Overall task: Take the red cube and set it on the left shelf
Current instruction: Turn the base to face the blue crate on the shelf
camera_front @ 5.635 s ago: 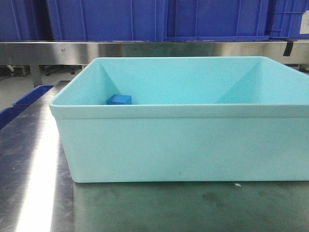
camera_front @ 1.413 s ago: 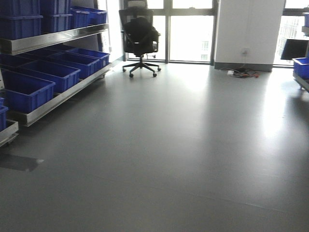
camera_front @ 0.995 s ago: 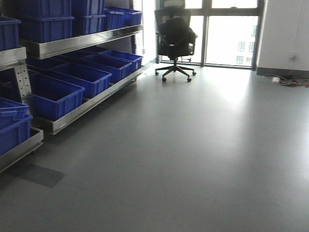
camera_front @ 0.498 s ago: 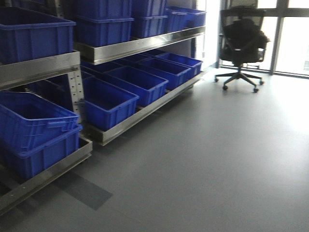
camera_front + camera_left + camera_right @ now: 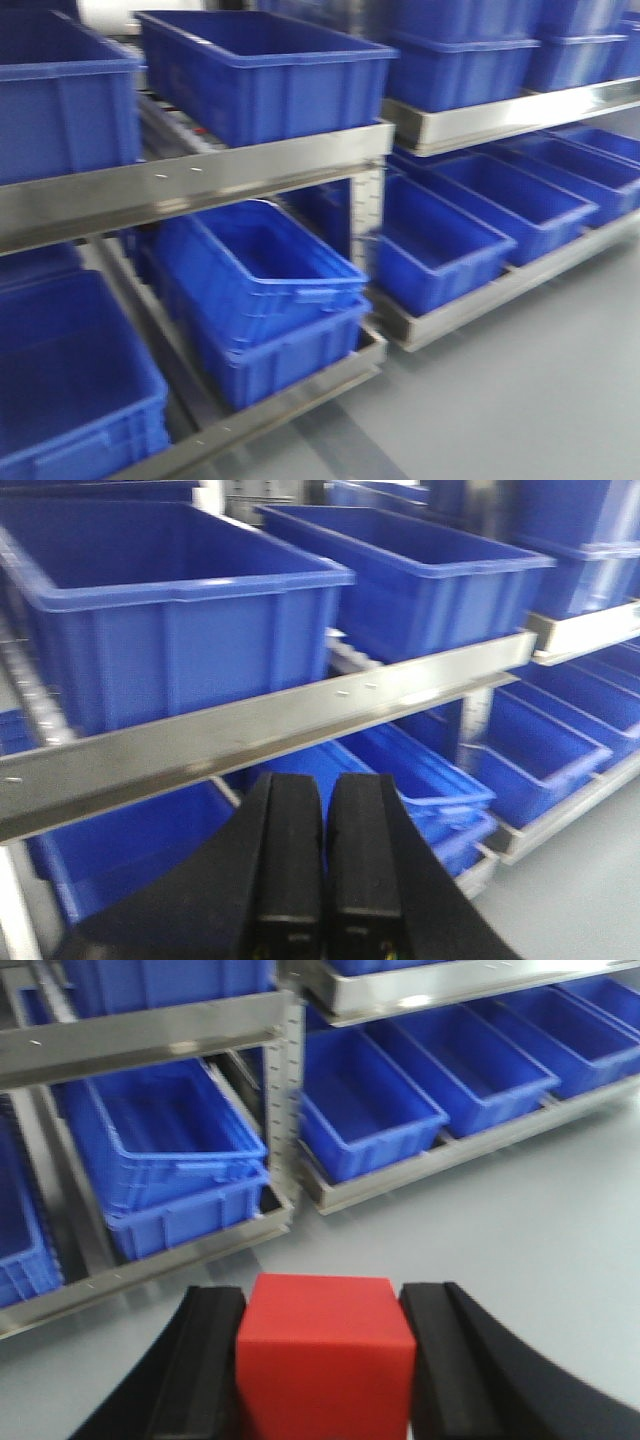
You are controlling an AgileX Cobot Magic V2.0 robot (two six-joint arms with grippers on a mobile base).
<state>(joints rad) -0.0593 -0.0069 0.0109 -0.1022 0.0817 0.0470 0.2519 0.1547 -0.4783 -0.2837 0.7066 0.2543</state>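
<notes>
Firmly held: red cube (image 5: 325,1355) clamped in right claw (image 5: 328,1375), secure for carrying.
Left claw (image 5: 325,880): together, empty, spare.
Left shelf (image 5: 200,180): fills upper frame, destination.

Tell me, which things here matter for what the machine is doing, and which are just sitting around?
Part of the job:
the red cube, gripped in the right claw
the steel shelf it is meant for

Just there:
the blue crates on the shelf
the left claw, shut and empty
the grey floor
</notes>
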